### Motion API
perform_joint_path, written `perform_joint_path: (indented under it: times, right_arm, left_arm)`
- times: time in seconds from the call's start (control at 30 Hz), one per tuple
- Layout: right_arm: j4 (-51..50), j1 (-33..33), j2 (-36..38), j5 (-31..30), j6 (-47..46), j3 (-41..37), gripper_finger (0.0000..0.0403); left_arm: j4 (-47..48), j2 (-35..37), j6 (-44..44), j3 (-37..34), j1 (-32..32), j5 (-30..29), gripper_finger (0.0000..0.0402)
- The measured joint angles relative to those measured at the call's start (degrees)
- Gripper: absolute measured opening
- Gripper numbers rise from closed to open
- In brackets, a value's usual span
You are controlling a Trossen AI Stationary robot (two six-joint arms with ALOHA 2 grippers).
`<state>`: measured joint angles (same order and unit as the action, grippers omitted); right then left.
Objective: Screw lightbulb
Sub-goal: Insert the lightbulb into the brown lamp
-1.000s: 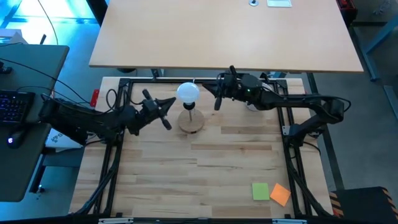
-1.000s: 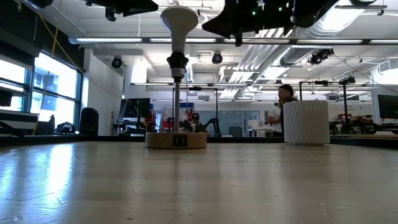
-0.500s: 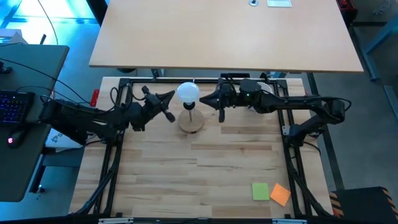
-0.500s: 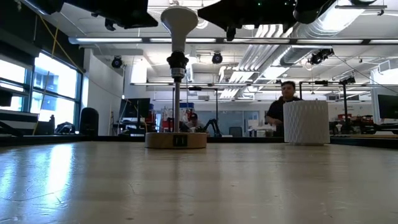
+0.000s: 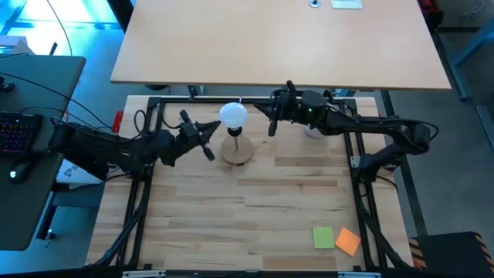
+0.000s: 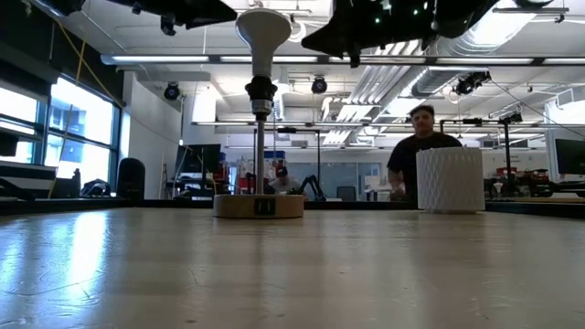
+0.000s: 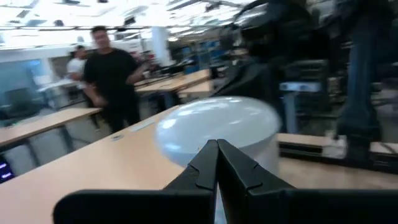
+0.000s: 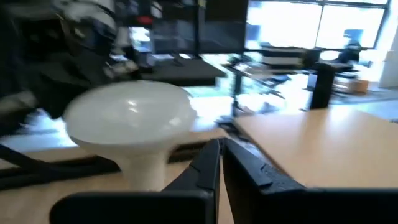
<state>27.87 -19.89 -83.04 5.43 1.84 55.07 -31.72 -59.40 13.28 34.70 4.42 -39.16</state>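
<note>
Left gripper (image 5: 207, 144): we record its fingers pressed together on nothing, just beside the lightbulb on the side toward the desk's left edge, not touching it. Against the frame half a second back, we see it lower and a little farther from the far edge, back near where it sat a second ago.

Right gripper (image 5: 272, 125): we log its fingers drawn narrow, all but together, and empty, near the lightbulb on the side toward the right edge, apart from it. Half a second ago it reached nearer the bulb; we now find it pulled back toward the far edge.

Lightbulb (image 5: 233, 115): white frosted globe, upright, its base seated in the black socket post of the round wooden stand (image 5: 238, 152), near the middle of the desk's far edge. We note no change in its position across the frames. It sits between the two grippers.

White ribbed cup (image 6: 450, 180): we place it near the far right corner of the desk (image 5: 293, 208), under the right arm; we cannot see its contents.

Green note (image 5: 323, 237) and orange note (image 5: 348, 242): flat, touching, near the near right corner, unchanged.

Person (image 6: 420, 146): standing beyond the desk, behind the cup, nearer it than before.
</note>
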Motion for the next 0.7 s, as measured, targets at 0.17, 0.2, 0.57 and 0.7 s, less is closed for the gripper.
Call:
perform_joint_path:
  times: [0.17, 0.2, 0.57, 0.7]
  right_arm:
    - [3.5, -0.1, -1.9, 7.9, -2.7, 0.0, 0.0016]
    - [3.3, 0.2, -1.9, 8.6, -2.9, 0.0, 0.0016]
    - [-0.7, 3.2, -0.9, 16.7, -1.3, 0.0, 0.0016]
    - [-3.3, 2.0, -0.1, 5.2, -0.5, 0.0, 0.0016]
  left_arm:
    - [-0.6, -0.7, -0.2, 0.0, -1.4, -1.8, 0.0]
    - [-0.3, -0.7, -0.2, 0.0, -1.8, -2.5, 0.0]
    - [2.3, 0.3, 0.3, 0.0, -3.2, -10.4, 0.0]
    - [2.2, 1.6, 0.3, 0.0, -1.1, -7.3, 0.0]
